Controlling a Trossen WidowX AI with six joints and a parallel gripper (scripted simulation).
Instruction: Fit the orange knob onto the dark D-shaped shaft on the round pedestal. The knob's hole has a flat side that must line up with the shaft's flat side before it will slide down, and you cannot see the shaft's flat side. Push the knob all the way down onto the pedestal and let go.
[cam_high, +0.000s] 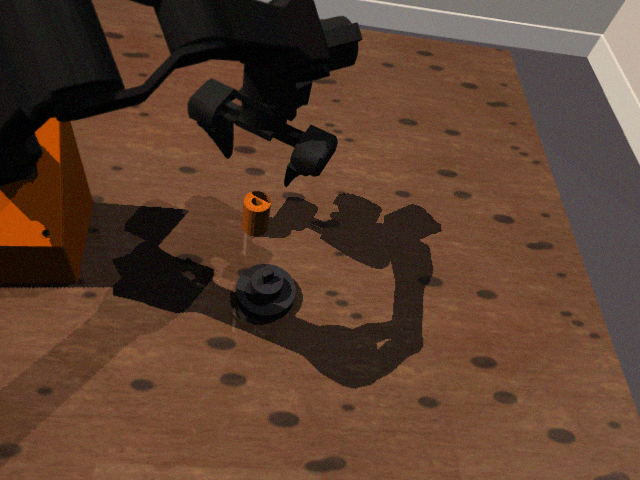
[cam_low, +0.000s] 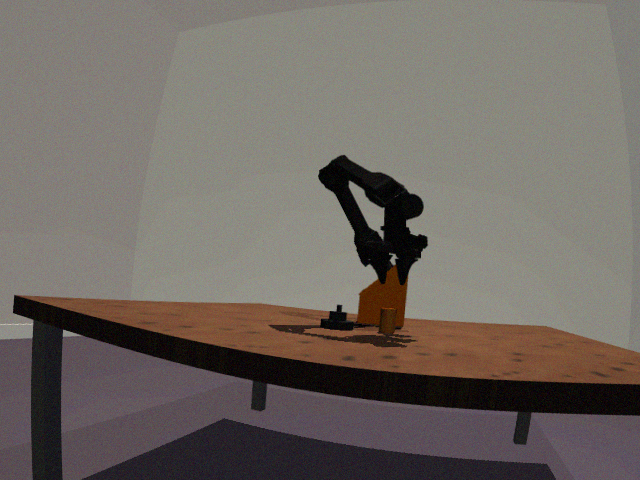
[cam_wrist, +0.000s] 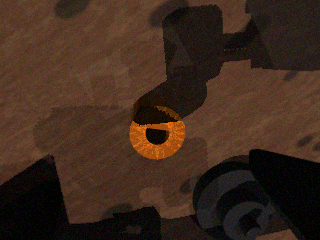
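The orange knob (cam_high: 255, 221) (cam_low: 387, 321) (cam_wrist: 139, 137) stands upright on the table, its D-shaped hole facing up; in the wrist view the hole's flat edge is toward the top. My gripper (cam_high: 258, 170) (cam_low: 392, 283) (cam_wrist: 157, 173) is open and empty, pointing down, above the knob with clear height between. In the wrist view the knob lies between the fingers' sides. The dark round pedestal (cam_high: 248, 305) (cam_low: 337, 325) (cam_wrist: 205, 205) stands beside the knob, with its shaft (cam_high: 269, 277) (cam_low: 339, 308) bare. The right finger covers part of the pedestal in the wrist view. The shaft's flat side cannot be made out.
The orange robot base (cam_high: 74, 206) (cam_low: 379, 308) stands at the left in the top view, behind the knob in the exterior view. The brown spotted table (cam_high: 439, 372) (cam_low: 206, 325) carries arm shadows around the knob and pedestal. The table's edge runs down the right of the top view.
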